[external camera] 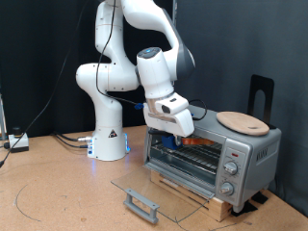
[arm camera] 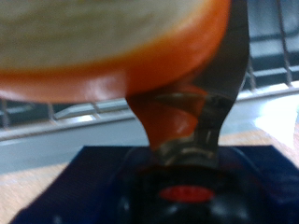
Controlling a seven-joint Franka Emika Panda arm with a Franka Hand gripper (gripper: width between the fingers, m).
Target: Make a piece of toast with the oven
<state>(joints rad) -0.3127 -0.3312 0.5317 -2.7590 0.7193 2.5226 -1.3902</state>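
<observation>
The silver-grey oven [external camera: 241, 152] stands on a wooden base at the exterior view's right. Its glass door [external camera: 159, 188] is dropped open, and the grey bar handle [external camera: 141, 204] lies nearest the bottom. My gripper [external camera: 177, 137] is at the oven's mouth, shut on a spatula that carries the piece of toast [external camera: 198, 141], which reaches into the opening as an orange streak. The wrist view is filled by the toast [arm camera: 103, 37], with its pale face and orange-brown crust. The spatula's metal blade lies under it, and the oven's wire rack [arm camera: 271, 67] shows close behind.
A round tan wooden board [external camera: 242, 122] lies on the oven's roof, with a black stand [external camera: 261, 96] behind it. The knobs [external camera: 230, 175] are on the oven's right panel. A dark blue object [arm camera: 93, 177] sits below the toast in the wrist view. Cables trail on the table at the exterior view's left.
</observation>
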